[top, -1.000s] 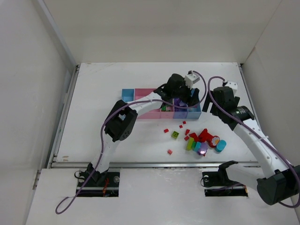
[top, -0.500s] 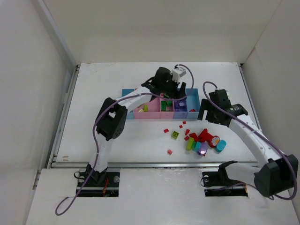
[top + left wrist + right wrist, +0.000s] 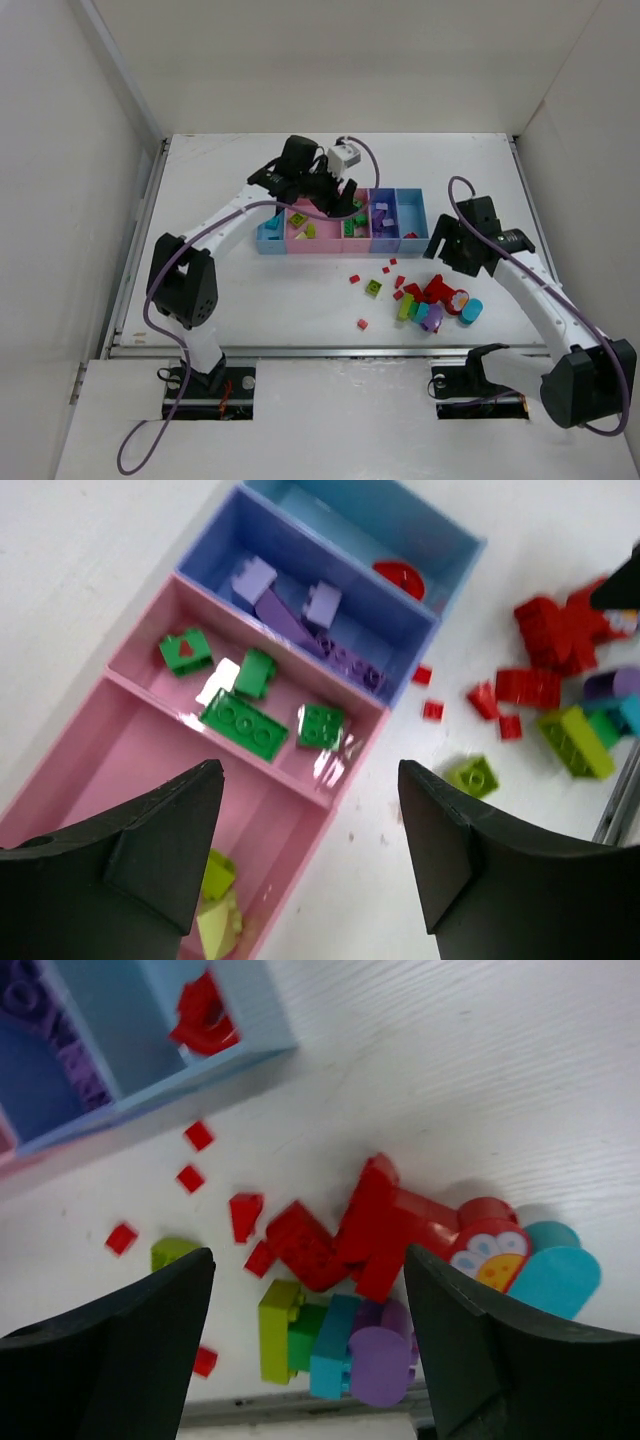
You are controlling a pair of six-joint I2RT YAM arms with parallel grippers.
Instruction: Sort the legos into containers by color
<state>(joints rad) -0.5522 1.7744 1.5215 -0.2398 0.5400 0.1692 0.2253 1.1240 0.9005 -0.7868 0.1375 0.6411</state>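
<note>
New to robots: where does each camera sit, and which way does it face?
Top external: high above the near edge, looking down at the table; left arm and right arm show.
Left wrist: on the left arm, looking into the bins; left hand shows.
Right wrist: on the right arm, facing loose legos; right hand shows.
Both wrists share the red pile.

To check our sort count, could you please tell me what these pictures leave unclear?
Left wrist view: lime bricks in the wide pink bin sit partly behind the left jaws; the pile is cut by the right edge.
Right wrist view: the frame edge cuts the purple-blue bin.
Top view: binned bricks too small.
</note>
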